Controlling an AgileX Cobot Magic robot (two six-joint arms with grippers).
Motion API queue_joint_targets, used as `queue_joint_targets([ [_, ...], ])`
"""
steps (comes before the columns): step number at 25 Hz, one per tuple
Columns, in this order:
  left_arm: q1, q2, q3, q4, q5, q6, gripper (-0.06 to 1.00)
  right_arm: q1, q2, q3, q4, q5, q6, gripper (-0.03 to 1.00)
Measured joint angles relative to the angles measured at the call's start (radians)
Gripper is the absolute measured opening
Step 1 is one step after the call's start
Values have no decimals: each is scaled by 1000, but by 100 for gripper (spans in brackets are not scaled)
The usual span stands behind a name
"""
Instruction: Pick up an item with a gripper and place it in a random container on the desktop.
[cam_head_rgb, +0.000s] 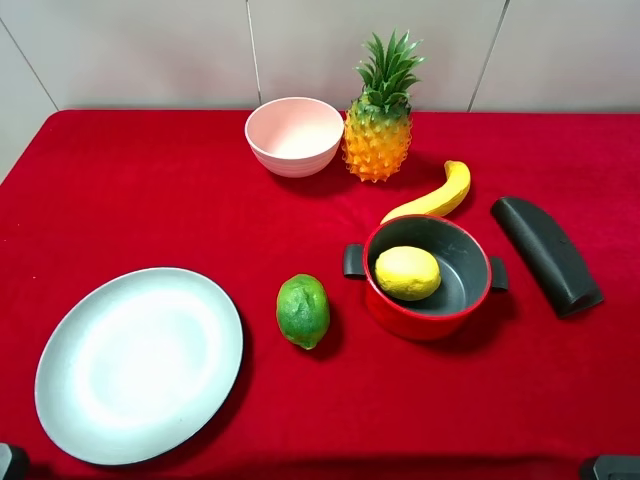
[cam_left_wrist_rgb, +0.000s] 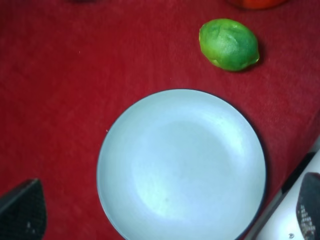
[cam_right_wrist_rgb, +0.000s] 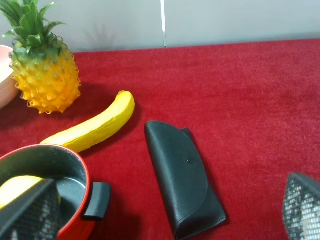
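**Lemon already resting in the red pot, both arms drawn back**

The lemon (cam_head_rgb: 407, 272) lay inside the red pot (cam_head_rgb: 478, 298), resting on the dark grey floor toward the side nearest the green fruit (cam_head_rgb: 303, 310). Nothing touched it, which suggested the placing step was complete. The pot stood upright on the red surface (cam_head_rgb: 150, 190), its two black handles out to either side. That left its mouth clear for a drop from above.

The banana (cam_head_rgb: 436, 198) curved just behind the pot, near its rim. The pineapple (cam_head_rgb: 379, 120) and pink bowl (cam_head_rgb: 294, 134) stood farther back, side by side. A black case (cam_head_rgb: 545, 253) lay beside the pot on the right, apart from it. The large plate (cam_head_rgb: 138, 362) sat well apart on the left, with nothing on it.

The right gripper (cam_right_wrist_rgb: 165, 210) showed its fingers (cam_right_wrist_rgb: 300, 207) spread wide at the edges of the wrist view, holding nothing, with the pot's handle and the case between them. The left gripper (cam_left_wrist_rgb: 170, 215) hung over the plate, its fingers (cam_left_wrist_rgb: 22, 210) likewise parted and unladen. In the high view, only dark corners of the arms showed at the near edge, so both appeared parked clear of the work.
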Motion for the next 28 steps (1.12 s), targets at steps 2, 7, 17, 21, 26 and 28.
queue_joint_targets([
  [2, 0, -50, 36, 1, 0, -37, 99, 0, 0, 0, 0, 0, 0, 69],
  [7, 71, -123, 103, 8, 0, -69, 99, 0, 0, 0, 0, 0, 0, 69],
  [17, 391, -239, 210, 7, -18, -58, 99, 0, 0, 0, 1, 0, 0, 69],
  [21, 523, -303, 258, 2, -56, -45, 99, 0, 0, 0, 1, 0, 0, 69],
  [26, 654, -370, 324, -38, -99, 58, 99, 0, 0, 0, 1, 0, 0, 69],
  [28, 698, -399, 351, -59, -117, 95, 99, 0, 0, 0, 1, 0, 0, 69],
])
